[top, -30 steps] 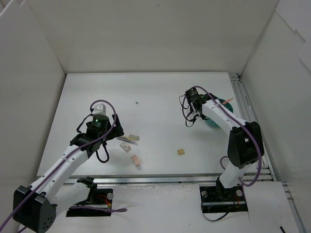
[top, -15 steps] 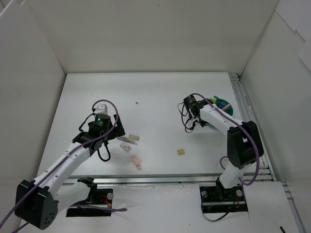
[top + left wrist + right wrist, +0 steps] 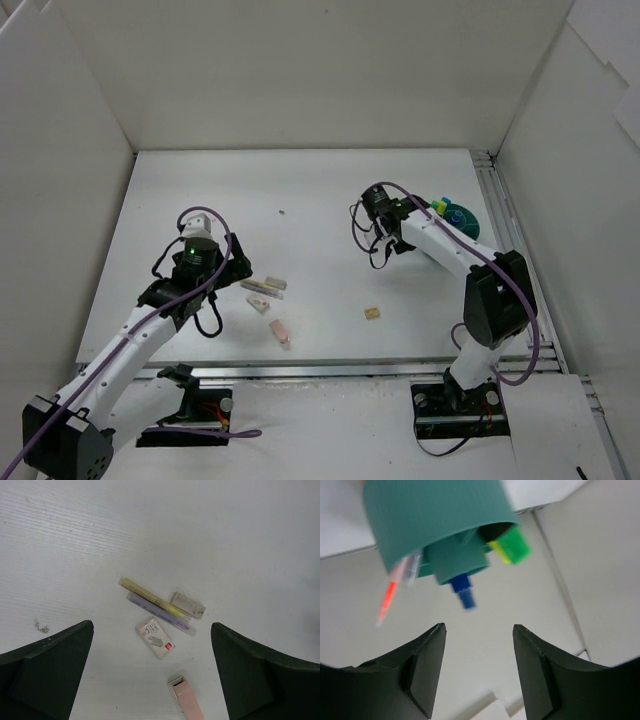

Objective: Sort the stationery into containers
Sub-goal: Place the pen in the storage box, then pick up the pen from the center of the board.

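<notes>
Right gripper [image 3: 374, 252] backed left off round teal plastic tub [image 3: 463, 221], jaws spread empty; left gripper [image 3: 151, 626], also spread, should probably grab slim yellow-beige stick [image 3: 145, 594] next.

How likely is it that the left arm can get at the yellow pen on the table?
Probably yes: the left tool hangs open up and to the left of the yellow pen, nothing between them, though a purple pen lies beside it.
</notes>
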`<action>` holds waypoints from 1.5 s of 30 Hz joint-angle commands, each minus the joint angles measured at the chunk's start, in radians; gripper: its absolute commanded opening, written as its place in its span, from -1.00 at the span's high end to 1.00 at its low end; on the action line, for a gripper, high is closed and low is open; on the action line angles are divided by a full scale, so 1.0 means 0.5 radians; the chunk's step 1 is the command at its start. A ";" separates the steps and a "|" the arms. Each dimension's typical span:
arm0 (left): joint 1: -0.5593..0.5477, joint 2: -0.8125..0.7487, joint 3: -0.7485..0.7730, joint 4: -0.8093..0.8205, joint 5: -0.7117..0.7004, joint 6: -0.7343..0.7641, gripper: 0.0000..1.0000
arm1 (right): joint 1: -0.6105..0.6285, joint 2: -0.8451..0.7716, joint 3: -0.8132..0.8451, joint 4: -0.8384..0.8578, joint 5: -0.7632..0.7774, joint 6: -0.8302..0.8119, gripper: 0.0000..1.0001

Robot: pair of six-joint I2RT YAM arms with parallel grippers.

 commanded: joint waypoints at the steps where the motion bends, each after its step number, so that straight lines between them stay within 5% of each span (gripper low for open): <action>1: 0.017 -0.013 0.017 -0.003 -0.043 -0.060 -0.99 | 0.148 -0.077 0.298 -0.028 -0.188 0.206 -0.08; 4: 0.060 0.009 0.002 0.003 0.000 -0.122 -0.99 | 0.250 -0.071 0.559 -0.025 -0.516 0.485 -0.55; 5: 0.060 0.015 -0.004 0.012 0.019 -0.137 -0.99 | 0.274 -0.064 0.675 -0.022 -0.611 0.635 -0.95; 13: 0.170 0.318 0.121 -0.067 0.169 -0.398 -0.99 | 0.364 0.138 1.192 0.269 -1.008 1.562 -0.96; 18: 0.170 0.530 0.161 0.000 0.175 -0.564 -0.95 | 0.367 -0.012 0.803 0.702 -0.778 2.271 -0.96; 25: 0.192 0.794 0.333 -0.036 0.016 -0.646 -0.51 | 0.376 -0.270 0.260 0.837 -0.569 2.850 -0.96; 35: 0.210 0.963 0.342 -0.015 -0.227 -0.821 -0.24 | 0.385 -0.432 0.002 0.844 -0.505 2.996 -0.96; 45: 0.210 1.233 0.392 0.111 -0.092 -0.886 0.09 | 0.376 -0.445 -0.078 0.841 -0.372 3.057 -0.96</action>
